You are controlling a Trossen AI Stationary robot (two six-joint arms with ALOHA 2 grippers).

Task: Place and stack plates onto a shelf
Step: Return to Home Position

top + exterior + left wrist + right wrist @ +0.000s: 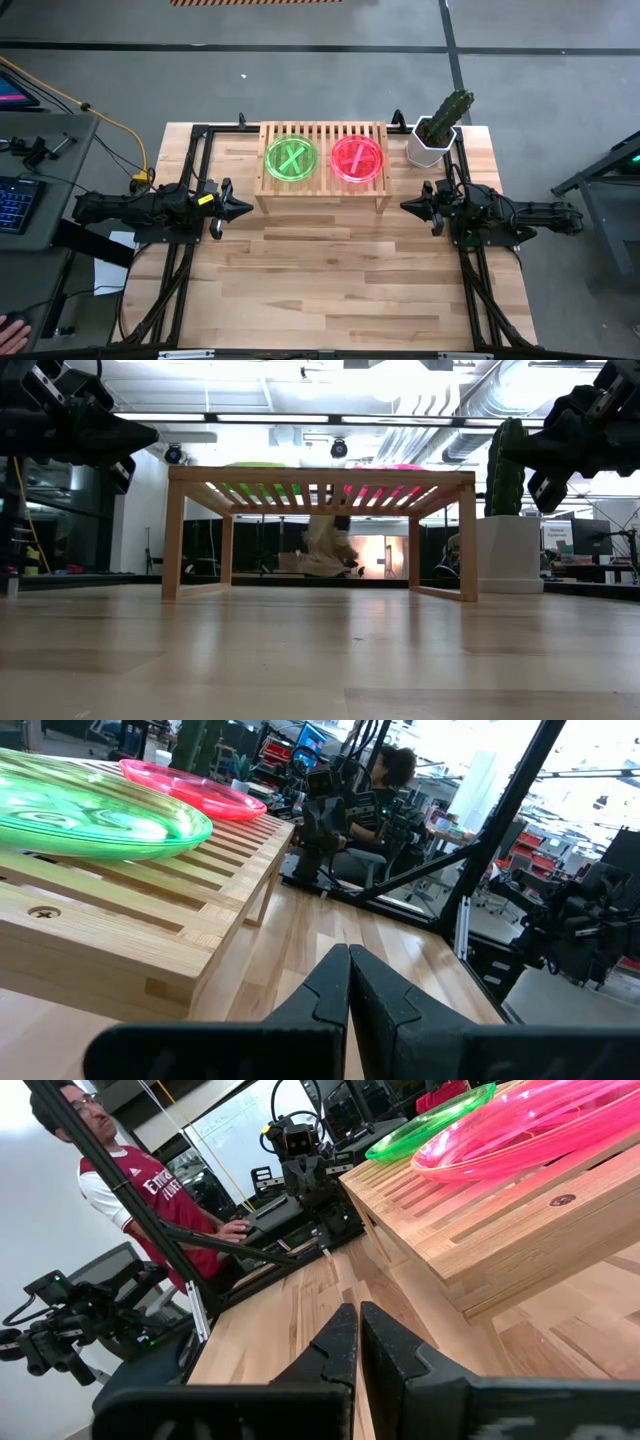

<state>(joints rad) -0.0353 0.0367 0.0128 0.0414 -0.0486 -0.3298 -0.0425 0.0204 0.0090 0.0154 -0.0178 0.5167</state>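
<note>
Resting on shelf (323, 130): green plates (291, 160) left, pink plates (357, 158) right. Left arm (150, 207) and right arm (500, 212) flank it above surface (330, 270), both jaws pinched together, empty.

green plates (291, 159), pink plates (356, 158) atop shelf (322, 130)

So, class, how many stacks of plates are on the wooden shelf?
2. A green stack sits on the shelf nearer the left gripper, a pink-red stack beside it nearer the right gripper. Plates within each stack may be hidden.
</note>
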